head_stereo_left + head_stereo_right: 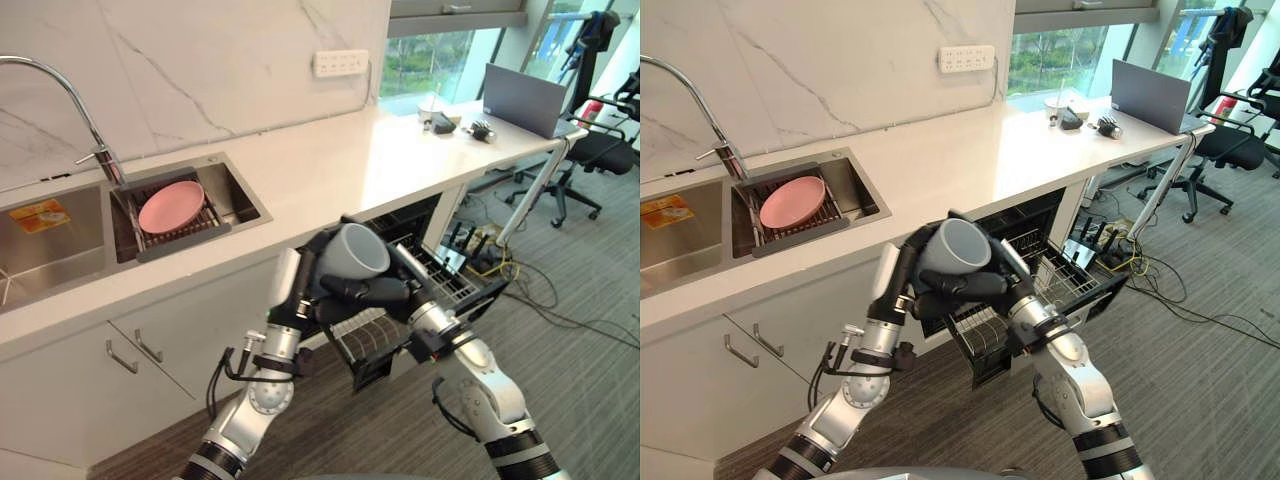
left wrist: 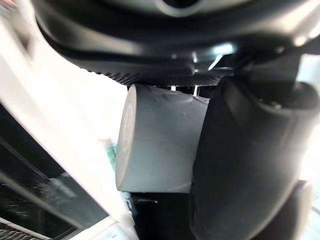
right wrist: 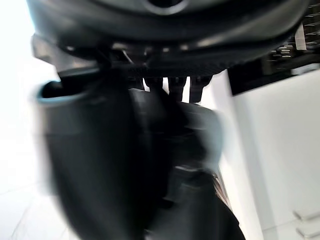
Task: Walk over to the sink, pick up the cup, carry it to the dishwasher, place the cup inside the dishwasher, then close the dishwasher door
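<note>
A grey-blue cup (image 1: 352,250) is held tilted in the air, its mouth facing up and right, just in front of the open dishwasher (image 1: 412,218) under the counter. My left hand (image 1: 298,290) wraps its back and side; up close the cup's wall (image 2: 160,140) rests against that hand's palm and thumb (image 2: 240,170). My right hand (image 1: 378,290) lays its curled fingers across the cup's lower front. The cup's base (image 3: 50,92) appears beside that hand in its wrist view. The dishwasher's wire rack (image 1: 445,275) is pulled out below and to the right of the cup.
A steel sink (image 1: 60,250) with a pink plate (image 1: 170,207) on a drain rack and a tall faucet (image 1: 60,90) lies to the left. The white counter (image 1: 330,165) runs right to a desk with a laptop (image 1: 525,100). An office chair (image 1: 590,160) and floor cables (image 1: 540,290) are beyond.
</note>
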Controlling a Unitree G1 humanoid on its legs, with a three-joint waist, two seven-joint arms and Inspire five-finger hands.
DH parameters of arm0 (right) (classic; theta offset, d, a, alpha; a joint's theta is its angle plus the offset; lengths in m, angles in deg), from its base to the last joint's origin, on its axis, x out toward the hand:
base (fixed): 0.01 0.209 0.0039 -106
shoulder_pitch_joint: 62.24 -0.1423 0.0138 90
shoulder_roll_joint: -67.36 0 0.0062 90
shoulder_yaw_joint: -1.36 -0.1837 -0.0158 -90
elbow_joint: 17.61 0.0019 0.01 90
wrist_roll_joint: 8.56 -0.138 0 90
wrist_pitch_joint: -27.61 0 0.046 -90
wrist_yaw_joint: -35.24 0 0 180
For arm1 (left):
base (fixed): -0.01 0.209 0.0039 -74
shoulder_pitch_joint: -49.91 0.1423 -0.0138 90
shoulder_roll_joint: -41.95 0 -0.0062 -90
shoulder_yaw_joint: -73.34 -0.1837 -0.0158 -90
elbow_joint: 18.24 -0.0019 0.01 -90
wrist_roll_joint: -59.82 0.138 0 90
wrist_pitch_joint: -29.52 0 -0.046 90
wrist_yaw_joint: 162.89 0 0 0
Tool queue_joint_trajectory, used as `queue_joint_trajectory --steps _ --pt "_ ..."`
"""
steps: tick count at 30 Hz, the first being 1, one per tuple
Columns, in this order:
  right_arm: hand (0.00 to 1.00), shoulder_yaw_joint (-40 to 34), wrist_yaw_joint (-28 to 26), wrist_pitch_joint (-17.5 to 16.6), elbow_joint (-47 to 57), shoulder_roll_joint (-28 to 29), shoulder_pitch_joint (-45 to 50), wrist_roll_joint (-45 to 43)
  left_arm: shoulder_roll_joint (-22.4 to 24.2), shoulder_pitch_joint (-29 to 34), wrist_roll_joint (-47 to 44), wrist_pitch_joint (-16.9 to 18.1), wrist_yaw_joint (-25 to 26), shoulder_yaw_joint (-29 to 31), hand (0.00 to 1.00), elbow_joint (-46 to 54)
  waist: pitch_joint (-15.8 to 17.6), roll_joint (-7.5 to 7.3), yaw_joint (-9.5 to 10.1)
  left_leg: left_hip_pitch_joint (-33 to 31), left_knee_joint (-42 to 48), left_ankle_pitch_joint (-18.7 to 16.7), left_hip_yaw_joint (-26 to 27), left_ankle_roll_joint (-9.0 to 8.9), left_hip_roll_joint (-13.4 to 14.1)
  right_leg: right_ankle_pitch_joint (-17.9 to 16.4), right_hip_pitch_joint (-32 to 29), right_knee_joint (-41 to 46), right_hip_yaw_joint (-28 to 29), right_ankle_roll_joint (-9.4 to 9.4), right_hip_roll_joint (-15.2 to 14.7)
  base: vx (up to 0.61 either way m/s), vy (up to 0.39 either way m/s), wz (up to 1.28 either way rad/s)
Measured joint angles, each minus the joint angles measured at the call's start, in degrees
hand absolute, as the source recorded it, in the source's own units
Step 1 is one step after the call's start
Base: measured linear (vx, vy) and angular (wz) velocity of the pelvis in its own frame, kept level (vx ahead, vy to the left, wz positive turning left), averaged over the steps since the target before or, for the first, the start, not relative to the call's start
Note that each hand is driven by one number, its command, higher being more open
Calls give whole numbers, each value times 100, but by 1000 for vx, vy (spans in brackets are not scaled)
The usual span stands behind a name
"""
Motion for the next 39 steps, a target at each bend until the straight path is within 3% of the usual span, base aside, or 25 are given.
queue_joint_trajectory --steps 14,15,24,29,39 --pt "0 100 270 123 -67 13 -171 -289 35 -7 73 -2 352 -57 0 1 -29 -31 24 -9 -108 77 -95 -5 -17 -1 8 -32 -117 -2 -6 -7 -4 3" --pt "0 104 300 97 -67 28 -171 -301 34 -25 70 -4 343 -52 100 1 -35 -41 24 -14 -112 77 -99 -5 -18 -1 11 -36 -122 -1 -6 0 0 0" --pt "0 -61 1161 -392 -78 573 -171 -396 171 -153 -154 -11 234 -141 100 12 -65 -89 31 -41 -156 123 -193 2 -29 -1 36 -41 -210 -1 -15 -10 -5 5" --pt "0 -739 1743 -691 -328 746 -196 -374 263 -113 -229 36 227 -167 100 14 -70 -97 101 -10 -307 240 -274 -1 -42 -1 53 -42 -300 -1 -13 -32 -14 8" --pt "0 -1420 2160 -866 -583 698 -412 285 407 423 -975 -75 245 702 100 19 -70 -100 158 -14 -337 269 -425 -11 -43 1 176 -120 -471 -1 -7 -2 -6 7"
